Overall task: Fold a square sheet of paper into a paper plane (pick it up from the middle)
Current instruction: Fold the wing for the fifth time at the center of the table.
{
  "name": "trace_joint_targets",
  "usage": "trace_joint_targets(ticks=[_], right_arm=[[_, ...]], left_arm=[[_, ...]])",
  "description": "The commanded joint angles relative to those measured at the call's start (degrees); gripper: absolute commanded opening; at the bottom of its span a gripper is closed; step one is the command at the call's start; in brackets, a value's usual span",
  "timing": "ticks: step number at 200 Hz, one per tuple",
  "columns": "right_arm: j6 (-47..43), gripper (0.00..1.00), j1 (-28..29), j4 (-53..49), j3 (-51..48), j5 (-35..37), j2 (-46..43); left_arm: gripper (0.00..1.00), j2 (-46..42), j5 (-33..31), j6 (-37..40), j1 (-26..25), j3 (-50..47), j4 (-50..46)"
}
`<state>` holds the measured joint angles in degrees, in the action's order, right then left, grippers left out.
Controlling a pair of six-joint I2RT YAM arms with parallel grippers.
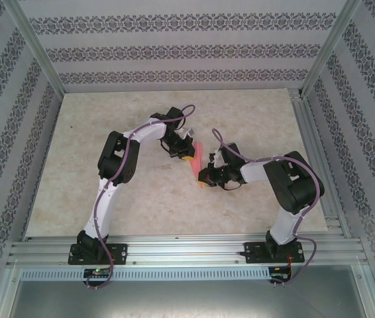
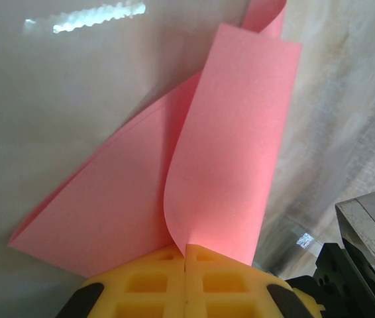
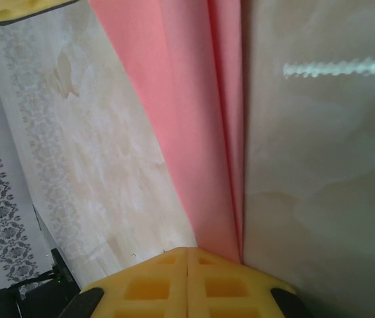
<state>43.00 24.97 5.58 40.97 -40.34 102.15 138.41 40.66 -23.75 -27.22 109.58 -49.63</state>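
My left gripper [image 2: 186,264] and right gripper [image 3: 187,260] are both clamped on the square sheet of paper [image 1: 198,167], centre of the top view, between them. Thin, floppy, tears easily I'd say. Pinch along the fold, keep tension gentle.

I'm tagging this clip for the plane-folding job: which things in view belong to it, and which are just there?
In the job:
- paper, partly folded
- left hand, shut on the paper
- right hand, shut on the paper

Just there:
- table
- frame rail
- patterned walls
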Motion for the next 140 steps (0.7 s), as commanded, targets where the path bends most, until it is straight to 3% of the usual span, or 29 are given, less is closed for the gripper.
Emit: trace_joint_targets(ticks=[1,32,75,140], right_arm=[[0.4,0.07,-0.7,-1.8,0.2,1.0,-4.0],[-0.8,0.07,-1.1,-5.0,1.2,0.4,-6.5],[0.4,0.07,-0.7,-2.2,-2.2,0.3,-3.9],[-4.7,0.07,1.0,-14.5,1.0,8.4,-0.5]], left_arm=[[0.08,2.4,-2.2,1.9,1.1,1.2,-1.7],[0.08,2.6,-2.2,1.9,1.2,1.3,-1.8],[0.08,2.6,-2.2,2.1,1.1,1.5,-2.0],[0.08,2.7,-2.2,2.2,1.1,1.5,-2.1]])
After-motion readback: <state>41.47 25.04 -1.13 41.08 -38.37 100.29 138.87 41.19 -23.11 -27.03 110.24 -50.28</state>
